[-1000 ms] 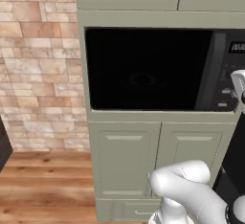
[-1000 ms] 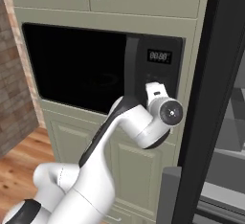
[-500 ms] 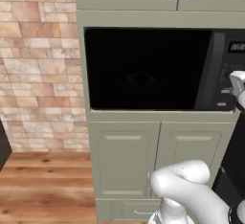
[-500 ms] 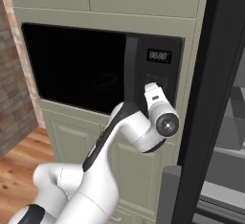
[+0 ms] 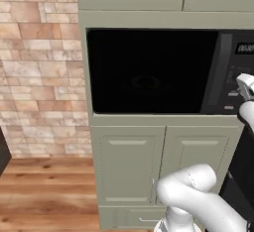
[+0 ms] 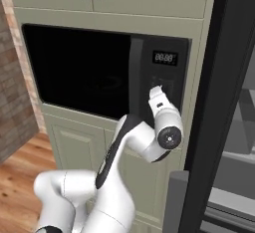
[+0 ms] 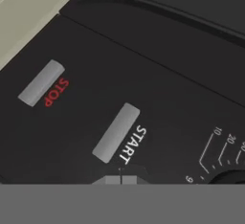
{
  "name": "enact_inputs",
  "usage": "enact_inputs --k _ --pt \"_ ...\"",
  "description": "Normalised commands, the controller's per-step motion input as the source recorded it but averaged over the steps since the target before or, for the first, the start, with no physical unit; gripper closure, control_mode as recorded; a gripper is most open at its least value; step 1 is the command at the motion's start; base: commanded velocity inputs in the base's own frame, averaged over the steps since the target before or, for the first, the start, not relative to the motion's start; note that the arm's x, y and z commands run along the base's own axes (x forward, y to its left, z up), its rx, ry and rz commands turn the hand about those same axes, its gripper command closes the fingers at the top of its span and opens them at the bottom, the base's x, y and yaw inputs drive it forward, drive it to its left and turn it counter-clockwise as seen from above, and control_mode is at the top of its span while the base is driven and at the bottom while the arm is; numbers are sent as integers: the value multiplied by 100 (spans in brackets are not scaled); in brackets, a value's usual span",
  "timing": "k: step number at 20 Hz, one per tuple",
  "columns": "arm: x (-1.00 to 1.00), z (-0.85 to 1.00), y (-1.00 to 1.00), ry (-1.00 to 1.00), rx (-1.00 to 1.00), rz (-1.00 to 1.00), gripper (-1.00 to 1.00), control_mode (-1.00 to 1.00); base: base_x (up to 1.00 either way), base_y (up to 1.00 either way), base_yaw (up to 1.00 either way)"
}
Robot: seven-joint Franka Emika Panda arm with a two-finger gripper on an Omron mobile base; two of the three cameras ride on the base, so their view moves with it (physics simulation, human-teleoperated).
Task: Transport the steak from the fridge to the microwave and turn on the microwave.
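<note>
Tool [image 7: 121,180] clenched, empty, right at the microwave [image 6: 99,72] panel, START button [image 7: 115,132] dead ahead. Contact probably not made yet. Drifting sideways risks hitting STOP button [image 7: 40,83].

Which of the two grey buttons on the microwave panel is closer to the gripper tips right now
The START button, labelled in white, sits just above the shut gripper. The STOP button, labelled in red, lies farther off toward the panel's edge.

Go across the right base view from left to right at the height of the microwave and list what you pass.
Brick wall → microwave glass door → its curved handle → control panel with digital display → gripper at the panel → fridge frame → fridge shelves.
</note>
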Motion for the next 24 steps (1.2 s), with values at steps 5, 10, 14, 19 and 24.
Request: enact_inputs --k 5,10,14,19,24 --pt "91 -43 11 41 16 8 100 -100 0 0 0" --pt "45 -31 28 47 19 13 100 -100 0 0 0" --pt "25 -29 47 39 16 12 100 -100 0 0 0" --pt "50 -35 44 37 16 8 100 -100 0 0 0" --pt "99 -46 5 43 25 15 100 -100 0 0 0"
